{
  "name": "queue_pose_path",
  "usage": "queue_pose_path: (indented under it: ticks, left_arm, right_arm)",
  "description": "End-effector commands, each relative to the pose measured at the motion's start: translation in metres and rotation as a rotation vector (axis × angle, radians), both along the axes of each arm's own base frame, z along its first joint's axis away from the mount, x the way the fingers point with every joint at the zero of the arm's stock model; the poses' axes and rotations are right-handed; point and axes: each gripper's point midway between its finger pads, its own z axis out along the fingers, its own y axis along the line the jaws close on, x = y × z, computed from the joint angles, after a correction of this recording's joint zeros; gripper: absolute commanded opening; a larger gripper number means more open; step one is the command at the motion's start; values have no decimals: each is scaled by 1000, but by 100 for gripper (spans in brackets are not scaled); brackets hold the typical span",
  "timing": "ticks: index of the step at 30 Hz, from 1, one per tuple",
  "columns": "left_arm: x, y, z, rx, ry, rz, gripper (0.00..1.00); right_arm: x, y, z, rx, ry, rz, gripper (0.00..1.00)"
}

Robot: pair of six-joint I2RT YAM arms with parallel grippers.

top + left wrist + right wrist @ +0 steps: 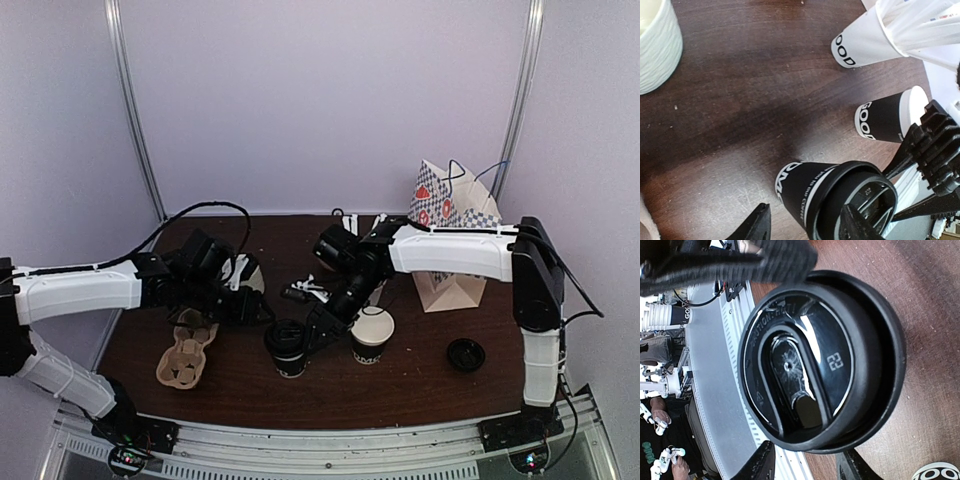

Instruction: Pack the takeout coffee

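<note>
A black paper cup with white lettering and a black lid stands at the front middle of the table; it also shows in the left wrist view. Its lid fills the right wrist view. A second black cup stands just right of it, open-topped and white inside; it also shows in the left wrist view. A loose black lid lies further right. My left gripper is open, its fingers just beside the lidded cup. My right gripper is open, hovering at the lid's rim.
A brown pulp cup carrier lies at front left. A patterned paper bag stands at back right. A cream mug and a white cup of stirrers stand behind the cups. The table's front rail is close.
</note>
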Motion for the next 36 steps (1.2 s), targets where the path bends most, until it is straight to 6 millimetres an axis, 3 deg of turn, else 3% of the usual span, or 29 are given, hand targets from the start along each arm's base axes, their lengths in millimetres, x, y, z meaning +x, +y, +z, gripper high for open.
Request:
queue_pose_path:
  ticks: [1,14,22,29,33,36]
  left_arm:
    - [6,-17,16,-81,-31,-44,50]
    - [-7,-11,-7,-71,43,-37,43]
    - [-23,6,-36,-35,117,6,35]
    - [-34,16,-56,-8,166,24,32]
    - [-35,16,-60,-1,174,30,32]
    - [-35,17,-62,8,176,34,32]
  right_arm:
    - [3,8,8,22,4,-8,46]
    - [17,8,-8,-35,-9,-48,46]
    - [31,-6,-45,-188,-67,-102,46]
    - [22,-27,-94,-386,-105,-76,46]
    - [23,-28,-99,-423,-147,-70,46]
    - [28,-28,-93,-417,-183,-63,46]
